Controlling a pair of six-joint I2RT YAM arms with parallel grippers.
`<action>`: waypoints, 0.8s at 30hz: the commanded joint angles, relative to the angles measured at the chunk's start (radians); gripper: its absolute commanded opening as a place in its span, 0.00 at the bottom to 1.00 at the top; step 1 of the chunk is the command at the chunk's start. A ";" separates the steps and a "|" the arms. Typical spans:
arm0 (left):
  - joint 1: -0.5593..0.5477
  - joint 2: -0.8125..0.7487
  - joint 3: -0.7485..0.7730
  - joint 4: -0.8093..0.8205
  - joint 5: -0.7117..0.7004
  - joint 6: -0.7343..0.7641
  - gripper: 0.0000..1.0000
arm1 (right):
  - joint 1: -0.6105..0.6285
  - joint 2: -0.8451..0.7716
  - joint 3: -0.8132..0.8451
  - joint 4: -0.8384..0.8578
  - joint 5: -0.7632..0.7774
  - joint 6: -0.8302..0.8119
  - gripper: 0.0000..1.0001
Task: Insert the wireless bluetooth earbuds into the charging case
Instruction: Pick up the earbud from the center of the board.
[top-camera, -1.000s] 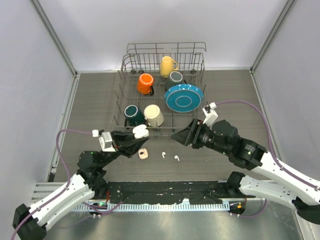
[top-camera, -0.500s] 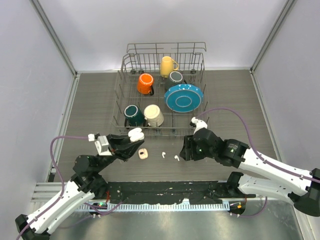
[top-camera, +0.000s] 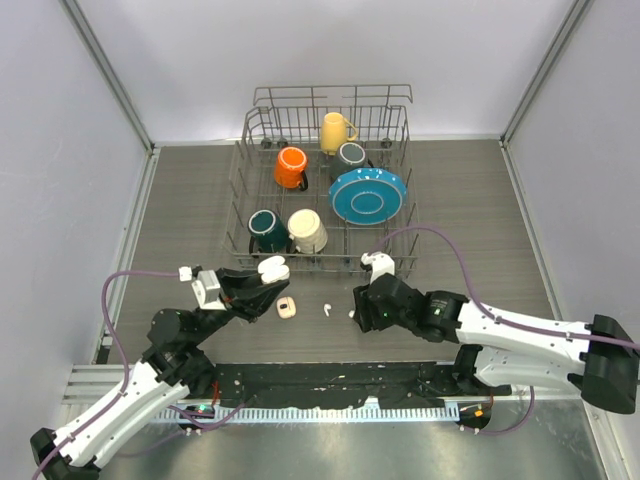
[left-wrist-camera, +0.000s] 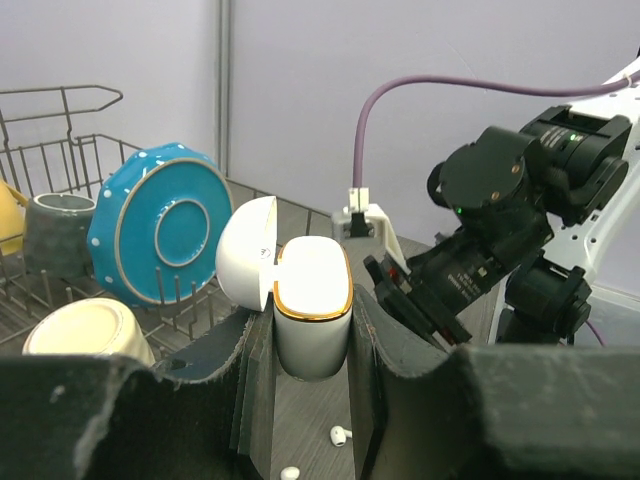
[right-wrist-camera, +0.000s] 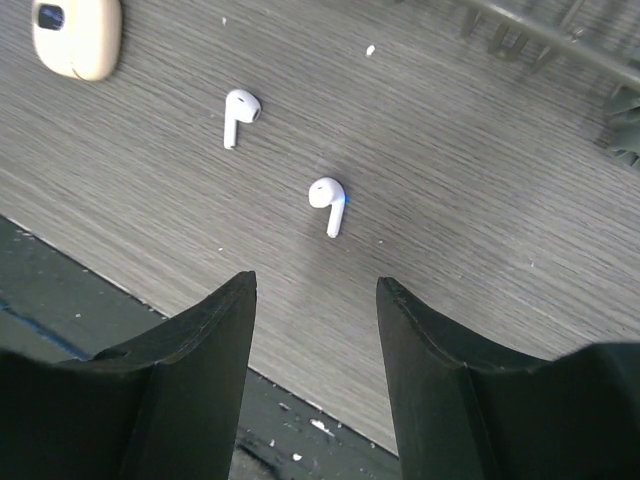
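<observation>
My left gripper (top-camera: 266, 278) is shut on an open white charging case (top-camera: 273, 267) with a gold rim, held upright above the table. In the left wrist view the case (left-wrist-camera: 312, 290) sits between my gripper's jaws (left-wrist-camera: 308, 352), its lid (left-wrist-camera: 245, 265) swung open to the left. Two white earbuds (top-camera: 326, 309) (top-camera: 352, 315) lie on the table. My right gripper (top-camera: 362, 308) is open and low, right beside the right earbud. In the right wrist view both earbuds (right-wrist-camera: 238, 112) (right-wrist-camera: 328, 198) lie just beyond my open gripper (right-wrist-camera: 315, 285). They also show below the case (left-wrist-camera: 341, 434) (left-wrist-camera: 290, 473).
A small beige closed case (top-camera: 286, 308) lies left of the earbuds, and shows in the right wrist view (right-wrist-camera: 76, 35). A wire dish rack (top-camera: 240, 200) behind holds several mugs and a teal plate (top-camera: 367, 195). The table's near edge and a black strip (top-camera: 330, 380) lie just below.
My right arm has moved down from beside the rack to the right earbud. My left gripper has drawn slightly back to the left with the case.
</observation>
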 joint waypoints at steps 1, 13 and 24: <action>-0.002 0.013 0.010 0.028 -0.009 0.008 0.00 | 0.007 0.042 -0.033 0.153 0.009 -0.075 0.57; -0.002 0.039 0.010 0.056 -0.010 0.001 0.00 | 0.014 0.148 -0.100 0.358 0.025 -0.183 0.56; -0.002 0.053 0.013 0.056 -0.009 0.000 0.00 | 0.014 0.239 -0.114 0.420 0.014 -0.215 0.49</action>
